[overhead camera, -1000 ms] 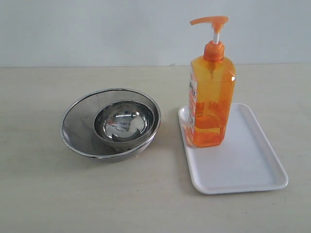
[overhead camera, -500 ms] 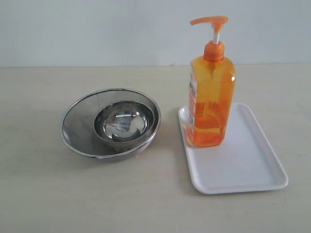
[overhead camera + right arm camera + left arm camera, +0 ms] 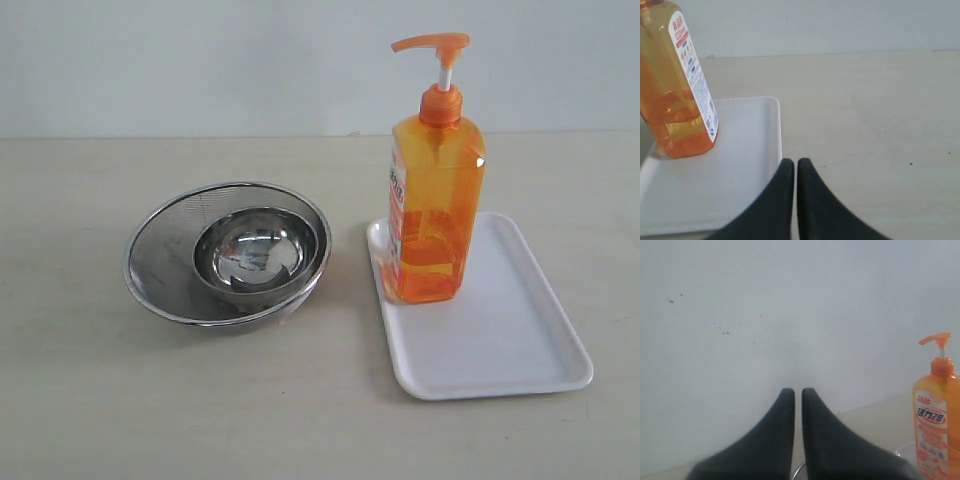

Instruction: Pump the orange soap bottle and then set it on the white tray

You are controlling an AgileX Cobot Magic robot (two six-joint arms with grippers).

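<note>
orange soap bottle (image 3: 435,210) stands upright on the white tray (image 3: 505,345). it sits at the tray's end nearest the bench's far edge, close to the tray corner on the bowls' side. pump head is up, white stem showing, spout pointing toward the bench's left side. label is on the bottle face that looks the same way.

tray lies flat on the bench (image 3: 300,430), toward the right side, its long sides running from far edge to near edge, a bit skewed.

left of the tray, and apart from it, is a mesh bowl (image 3: 160,265) with a small steel bowl (image 3: 255,250) sitting inside it, toward the tray side.

left pincer (image 3: 798,392): black fingers almost together with only a thin slit, nothing held. it faces the pale wall (image 3: 790,300), and the bottle is off at the side of its view, well apart.

right pincer (image 3: 791,162): fingers closed the same way, gripping nothing. it looks across the bench at tray and bottle and touches neither.
</note>
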